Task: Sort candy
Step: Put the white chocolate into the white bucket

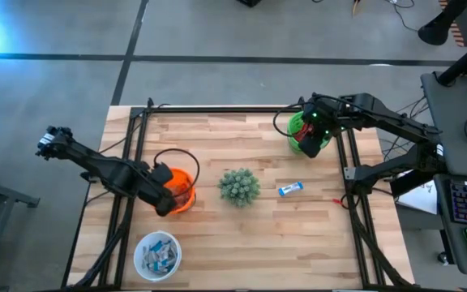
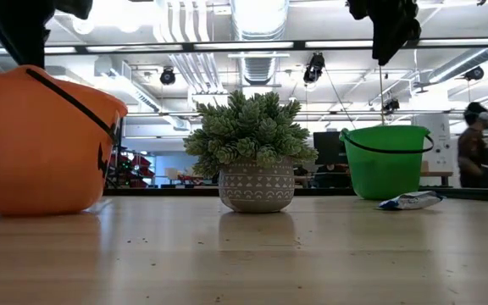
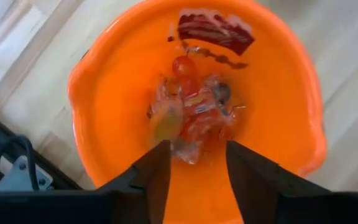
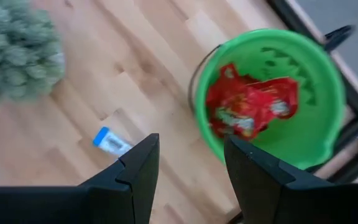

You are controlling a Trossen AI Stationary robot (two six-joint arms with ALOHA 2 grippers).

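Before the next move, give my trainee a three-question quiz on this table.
1. True or false: the blue-and-white bar lies inside a bucket.
2. Which bucket holds the red packets? A. orange bucket B. green bucket C. white bowl
3. Fill in: the left claw hangs open over the ___ bucket.

Key: 1 false, it lies on the table between the plant and the right arm's side. 2 B. 3 orange.
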